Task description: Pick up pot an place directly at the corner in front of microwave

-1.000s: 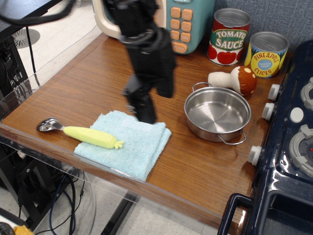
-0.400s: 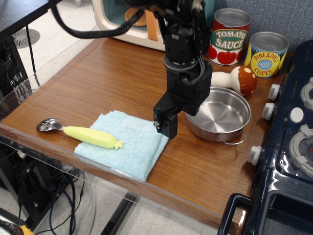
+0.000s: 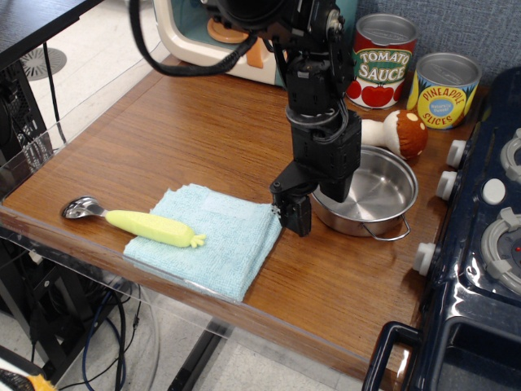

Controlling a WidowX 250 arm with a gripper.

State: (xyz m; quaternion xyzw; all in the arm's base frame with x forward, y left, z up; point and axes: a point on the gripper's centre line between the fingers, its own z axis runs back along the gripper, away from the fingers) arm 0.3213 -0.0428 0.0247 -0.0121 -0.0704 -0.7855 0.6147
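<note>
**End effector low at the pot's left rim**

The end effector [image 3: 299,210] hangs low over the worktop [image 3: 163,138], right at the left rim of the pot [image 3: 370,189]. One dark finger [image 3: 295,213] shows clearly, just outside the pot's left wall and beside the right edge of the blue cloth [image 3: 213,236]; the other shows over the inside of the pot's left rim, so the fingers are spread, but I cannot tell whether they touch the rim.

The pot itself stands upright on the worktop, its left part covered by the arm. Its near wire handle [image 3: 387,232] sticks out toward the front edge. Behind the pot lies the toy mushroom [image 3: 399,133], close to the far rim. Farther behind it stand the tomato sauce can [image 3: 383,61] and the pineapple slices can [image 3: 444,90], side by side. To the pot's right is the dark blue toy stove [image 3: 476,244] with its white knobs.

Left of the pot, the cloth lies flat, and the yellow-handled spoon [image 3: 134,222] rests across its left edge with the steel bowl on bare wood. The microwave [image 3: 236,32] stands well behind and to the left of the pot, partly hidden by the arm. The corner [image 3: 159,69] in front of the microwave is bare wood.
</note>
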